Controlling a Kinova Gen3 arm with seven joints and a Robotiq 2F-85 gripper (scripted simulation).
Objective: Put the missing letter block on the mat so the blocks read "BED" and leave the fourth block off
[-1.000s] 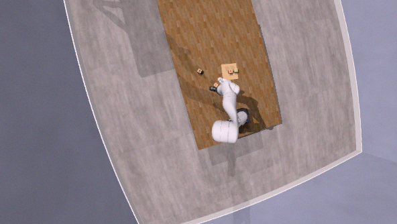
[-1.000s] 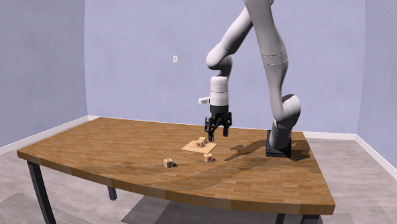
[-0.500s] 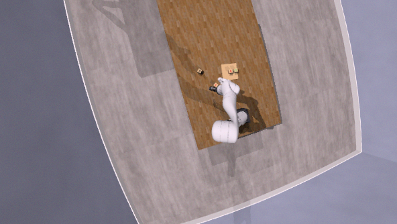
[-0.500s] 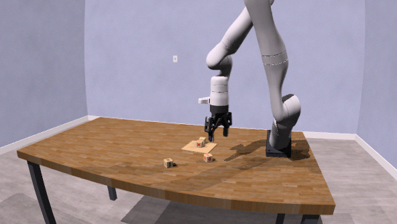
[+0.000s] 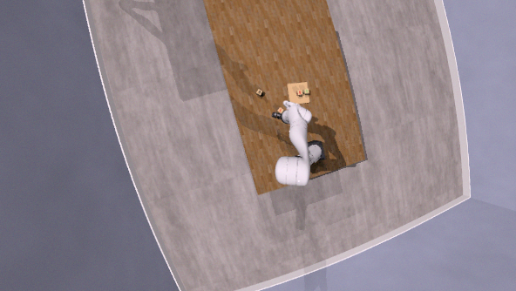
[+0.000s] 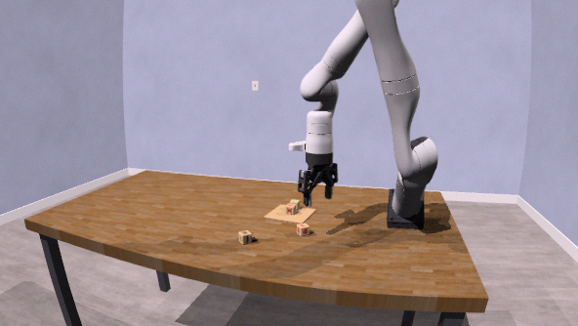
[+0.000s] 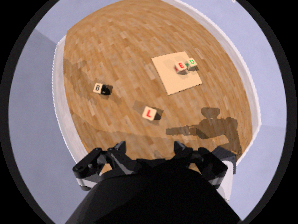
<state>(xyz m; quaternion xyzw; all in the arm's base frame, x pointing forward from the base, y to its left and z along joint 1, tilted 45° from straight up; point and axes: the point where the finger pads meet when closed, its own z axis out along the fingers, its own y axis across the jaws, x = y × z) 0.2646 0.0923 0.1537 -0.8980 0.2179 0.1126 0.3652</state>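
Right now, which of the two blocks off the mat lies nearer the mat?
The red-marked block, just off the mat; the dark-marked block sits farther out.

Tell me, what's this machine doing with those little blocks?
A white robot arm is sorting lettered blocks on a wooden table. Its tool hangs open and holds nothing, above the table near a tan mat. Two blocks, one with red markings and one with green, sit side by side on the mat. Two more lie off it: a red-marked block just beside the mat and a dark-marked block farther away. None has been picked up yet.
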